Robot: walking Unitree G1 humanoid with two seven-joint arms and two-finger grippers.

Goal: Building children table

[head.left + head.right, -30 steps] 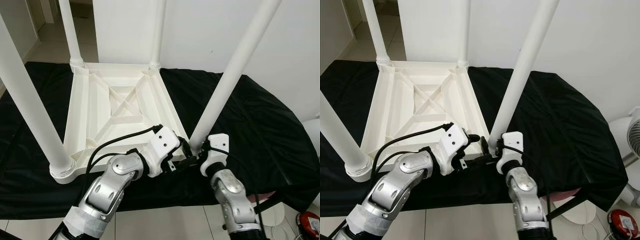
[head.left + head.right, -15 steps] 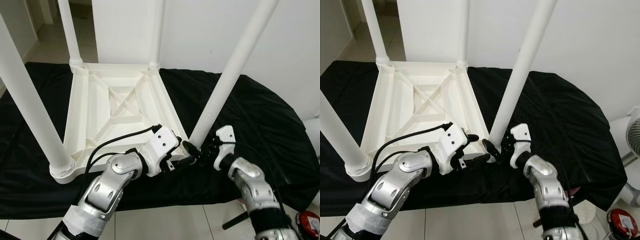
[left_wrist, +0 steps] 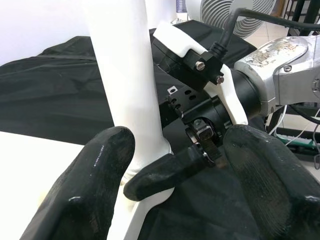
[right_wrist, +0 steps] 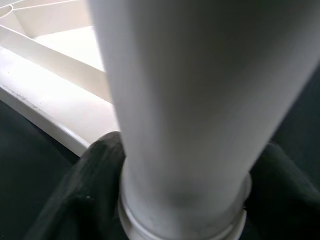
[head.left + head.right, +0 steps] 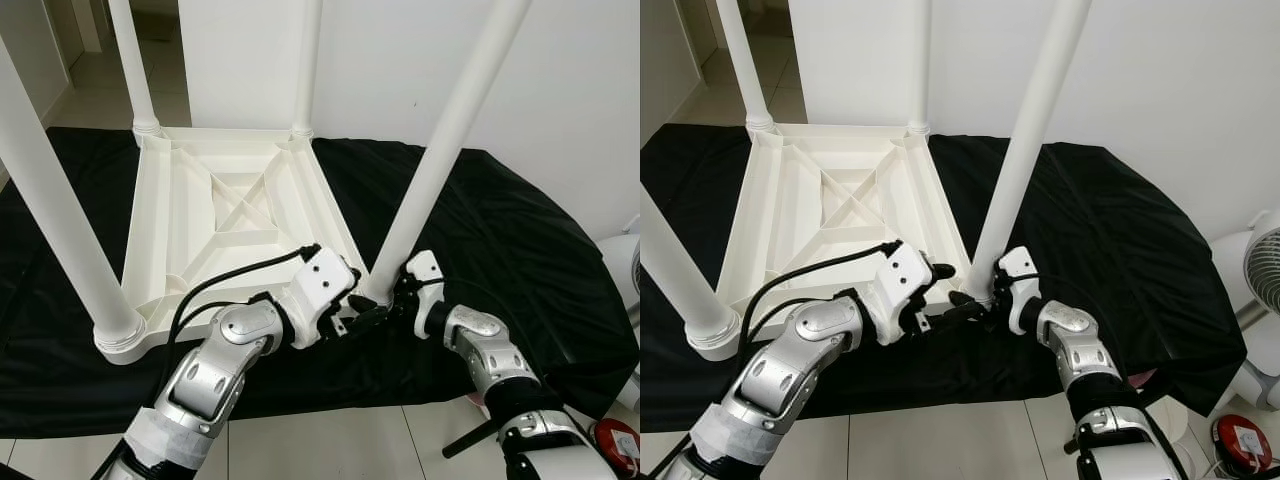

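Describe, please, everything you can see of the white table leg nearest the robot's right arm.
The near-right leg is a smooth white tube, plastic by its look, standing tilted in the corner socket of the upturned tabletop, which lies on a black cloth. A ringed collar ends its base. The right end effector closes round that base, one finger on each side; the left end effector is open beside it.

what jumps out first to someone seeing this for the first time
An upside-down white children's table lies on a black cloth, its four legs standing up. At the near right corner both grippers meet: the right gripper has its fingers around the base of the near right leg, and the left gripper, fingers spread, sits right beside that base.
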